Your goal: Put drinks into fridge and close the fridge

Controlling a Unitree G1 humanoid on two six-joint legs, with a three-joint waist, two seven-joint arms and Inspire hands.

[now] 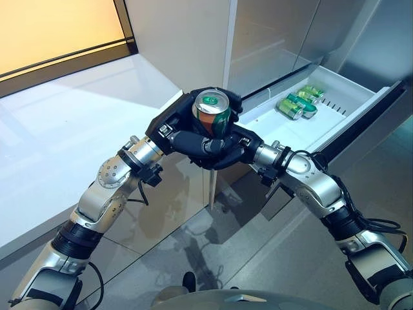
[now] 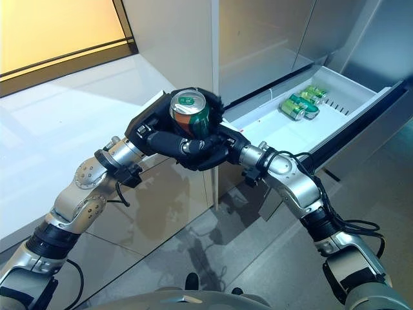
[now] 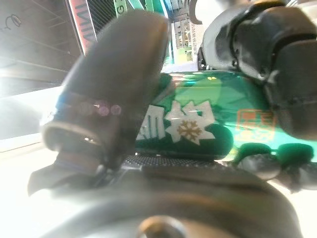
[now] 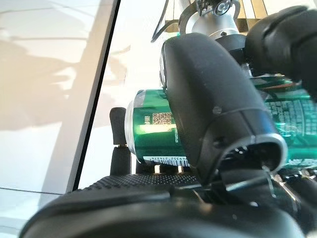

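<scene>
A green can point(image 1: 211, 108) stands upright, top up, held between both hands in front of the fridge. My left hand point(image 1: 169, 126) comes in from the left and its fingers curl round the can; in the left wrist view its thumb point(image 3: 114, 84) lies over the can point(image 3: 198, 119). My right hand point(image 1: 236, 146) comes in from the right and wraps the can's lower part; in the right wrist view its thumb point(image 4: 213, 99) crosses the can point(image 4: 148, 129). The white fridge drawer point(image 1: 361, 97) is pulled open to the right of the hands, with green cans point(image 1: 297, 103) lying in it.
The steel fridge front point(image 1: 271, 39) rises behind the hands. A white counter point(image 1: 64, 135) runs along the left. Grey floor tiles point(image 1: 258, 245) lie below the arms.
</scene>
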